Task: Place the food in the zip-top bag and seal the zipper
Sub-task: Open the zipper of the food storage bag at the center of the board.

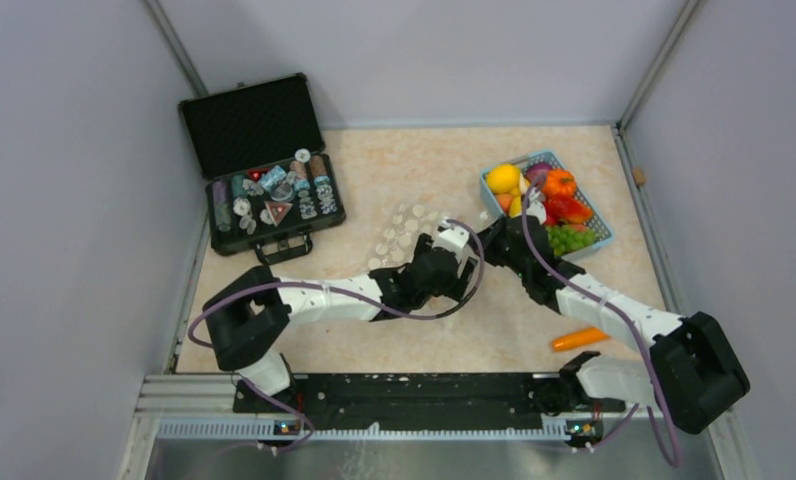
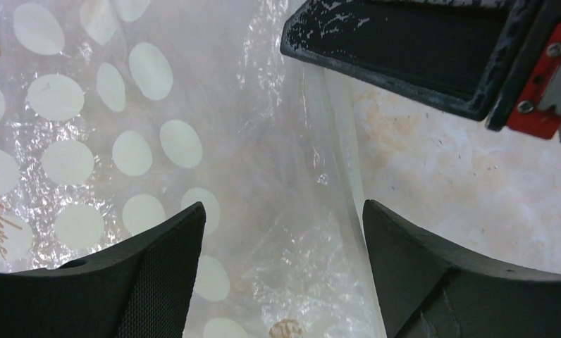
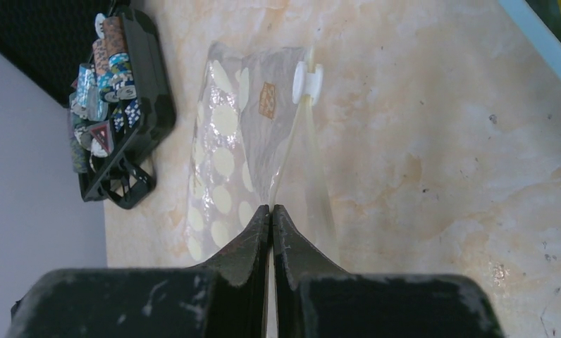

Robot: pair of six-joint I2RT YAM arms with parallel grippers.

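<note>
Both grippers at the zip-top bag point(image 3: 221, 141)
The right gripper point(image 3: 271, 209) is fully closed, pinching the bag's edge; the left gripper point(image 2: 283, 211) hangs wide open over the zipper point(image 2: 344, 162), holding nothing.

Bag point(image 1: 406, 232) mid-table, case point(image 1: 252, 125) far left, basket point(image 1: 599, 222) far right, carrot point(image 1: 578, 338) near right

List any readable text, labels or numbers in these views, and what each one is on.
"Home": brown cursive printed on the bag, running sideways at the left edge of the left wrist view.
More brown script above it on the bag: cut off by the frame, unreadable.
Brown patch on the bag: too small to read.
Markings on the pieces in the black case: too small to read.
</note>
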